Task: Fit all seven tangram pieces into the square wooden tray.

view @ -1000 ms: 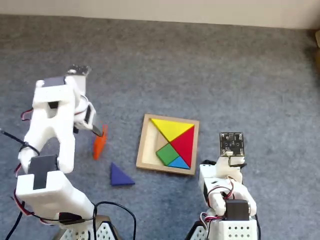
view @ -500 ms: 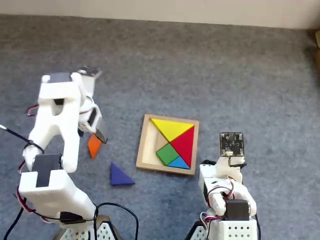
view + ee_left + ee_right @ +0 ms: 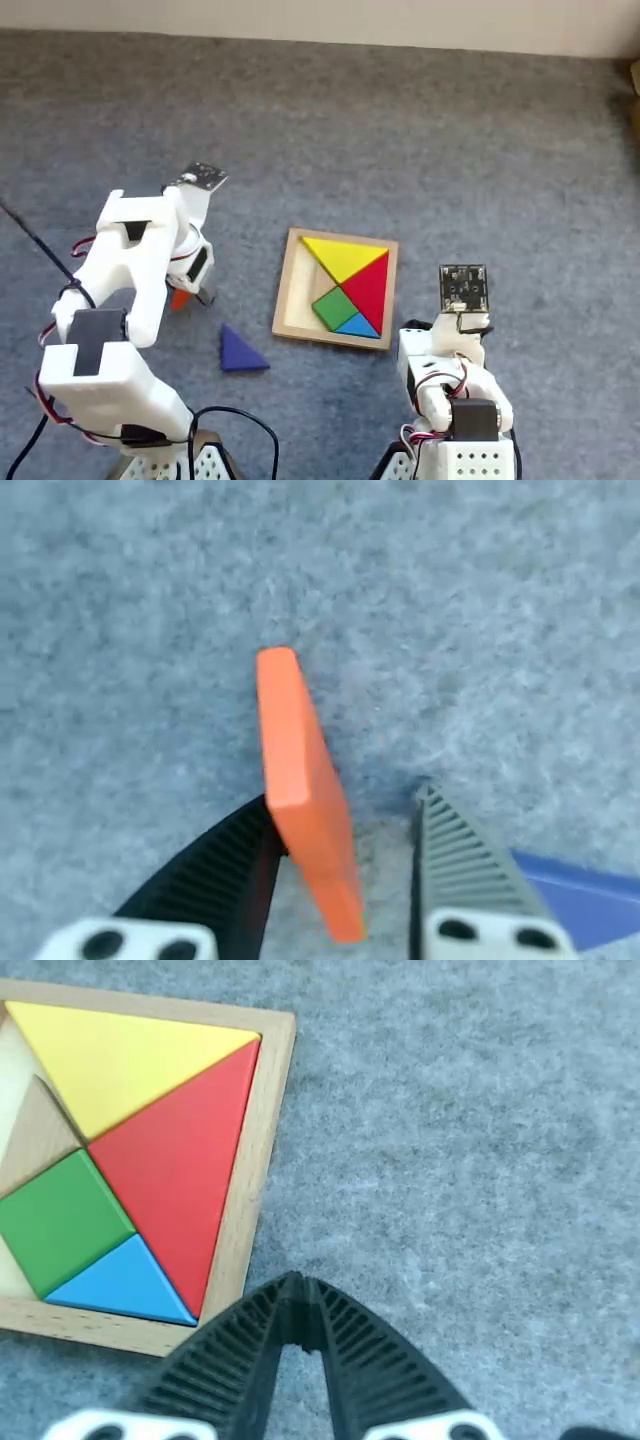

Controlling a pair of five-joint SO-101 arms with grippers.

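The square wooden tray lies mid-table and holds a yellow triangle, a red triangle, a green square and a light blue triangle; the right wrist view shows the tray too. An orange piece stands on edge on the carpet, left of the tray. My left gripper is open around it: the piece leans on the black finger, with a gap to the grey one. A dark blue triangle lies on the carpet nearby. My right gripper is shut and empty beside the tray's near right corner.
Grey carpet covers the whole table. The tray's left part shows bare wood. Both arm bases stand at the front edge, and the left arm leans over the orange piece.
The left arm has swung toward the tray and come down. The orange piece has shifted slightly toward the front left and sits lower under the gripper. The right arm has not moved.
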